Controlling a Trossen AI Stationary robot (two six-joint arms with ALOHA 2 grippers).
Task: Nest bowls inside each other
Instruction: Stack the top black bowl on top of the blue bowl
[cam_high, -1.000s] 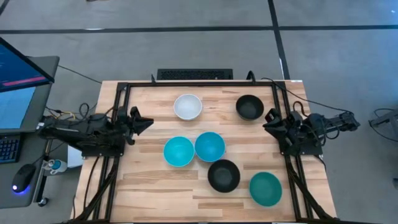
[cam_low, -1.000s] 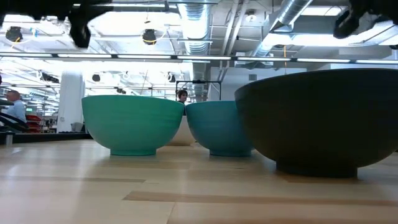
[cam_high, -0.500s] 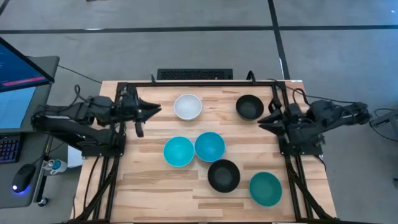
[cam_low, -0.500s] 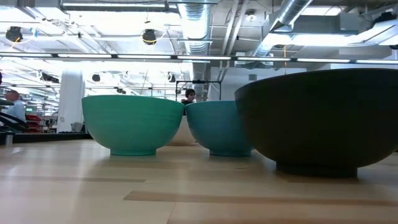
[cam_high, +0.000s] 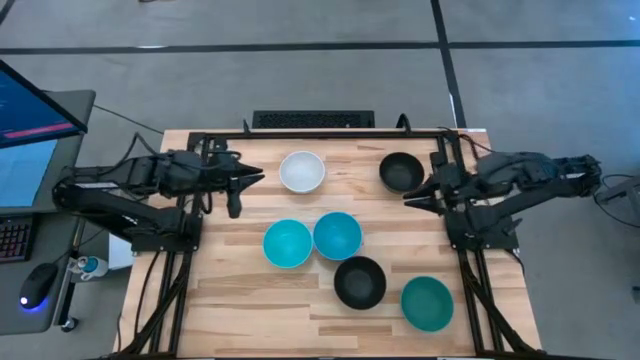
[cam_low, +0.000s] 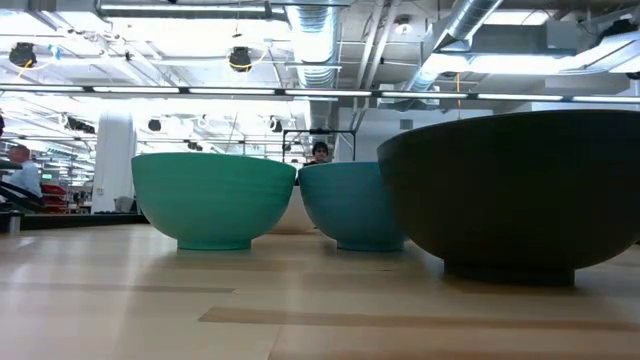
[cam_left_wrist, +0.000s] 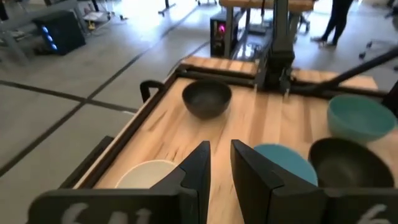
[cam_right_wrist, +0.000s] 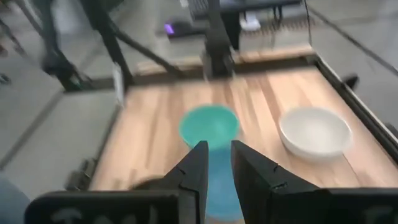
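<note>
Six bowls stand apart on the wooden table, each on its foot: a white bowl (cam_high: 302, 171) and a black bowl (cam_high: 401, 172) at the far side, two light blue bowls (cam_high: 287, 243) (cam_high: 337, 235) in the middle, another black bowl (cam_high: 360, 282) and a teal green bowl (cam_high: 427, 303) near the front. My left gripper (cam_high: 255, 179) hovers just left of the white bowl. My right gripper (cam_high: 408, 198) hovers beside the far black bowl's near side. Both grippers (cam_left_wrist: 219, 146) (cam_right_wrist: 219, 146) show a narrow gap between the fingers, with nothing in it.
A black frame rail (cam_high: 320, 134) runs round the table's far edge and sides, with the arm bases on it. A keyboard (cam_high: 313, 119) lies beyond the far edge and a monitor (cam_high: 35, 110) stands at the left. A person (cam_low: 320, 152) shows far behind in the low view.
Both arms have unfolded from the table's sides and risen. The left gripper has swung up and inward toward the white bowl, the right one toward the far black bowl. Both have tipped from pointing down to nearly level. The bowls have stayed in place.
</note>
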